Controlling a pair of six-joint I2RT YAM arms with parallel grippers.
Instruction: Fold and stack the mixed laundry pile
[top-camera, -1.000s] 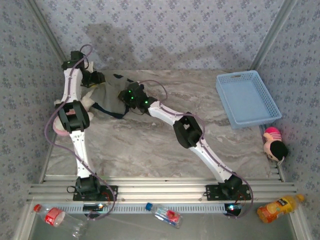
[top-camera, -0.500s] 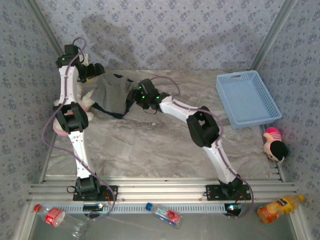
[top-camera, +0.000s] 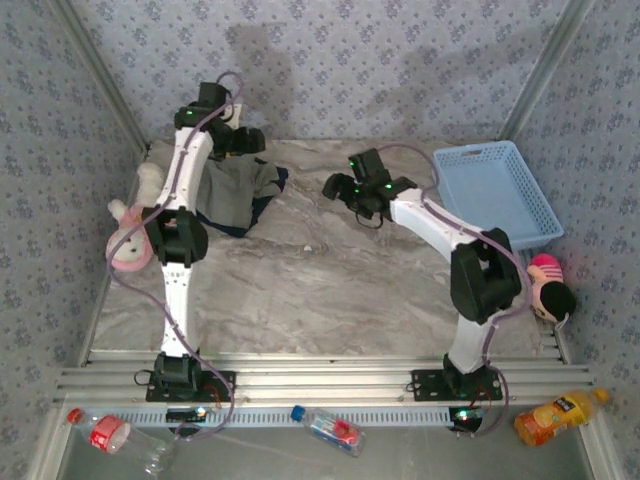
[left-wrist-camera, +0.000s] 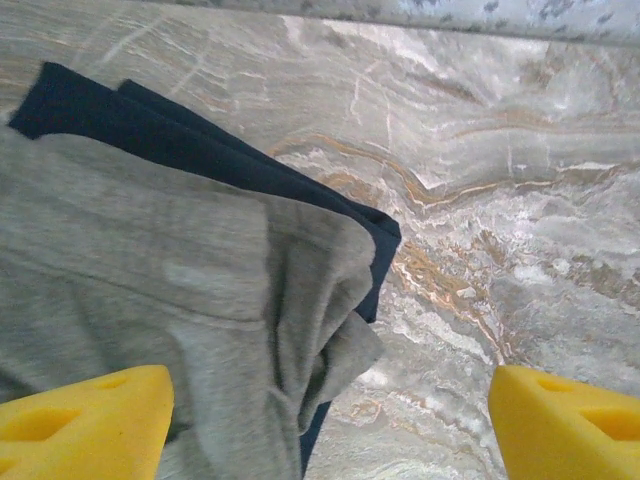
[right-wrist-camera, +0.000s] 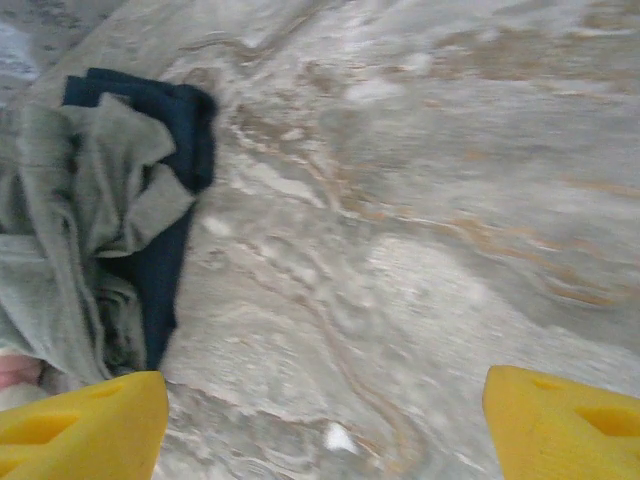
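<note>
The laundry lies at the table's back left: a wrinkled olive-grey garment (top-camera: 232, 185) folded on top of a dark navy one (top-camera: 268, 190). In the left wrist view the olive-grey cloth (left-wrist-camera: 150, 270) covers most of the navy (left-wrist-camera: 200, 145), whose edge shows behind and to the right. My left gripper (top-camera: 250, 140) hangs above the pile's far edge, open (left-wrist-camera: 330, 430), holding nothing. My right gripper (top-camera: 332, 186) is to the right of the pile, apart from it, open (right-wrist-camera: 325, 430) over bare table; the pile (right-wrist-camera: 90, 220) shows at that view's left.
A light blue mesh basket (top-camera: 495, 195) stands at the back right. One plush toy (top-camera: 550, 288) lies at the right edge, another pink-and-cream one (top-camera: 128, 235) at the left edge by my left arm. Bottles (top-camera: 330, 430) lie below the front rail.
Both grippers have opened and drawn off the laundry. The right arm swung right, away from the pile; the left arm moved right and back. The garments now lie rumpled, olive-grey on navy.
</note>
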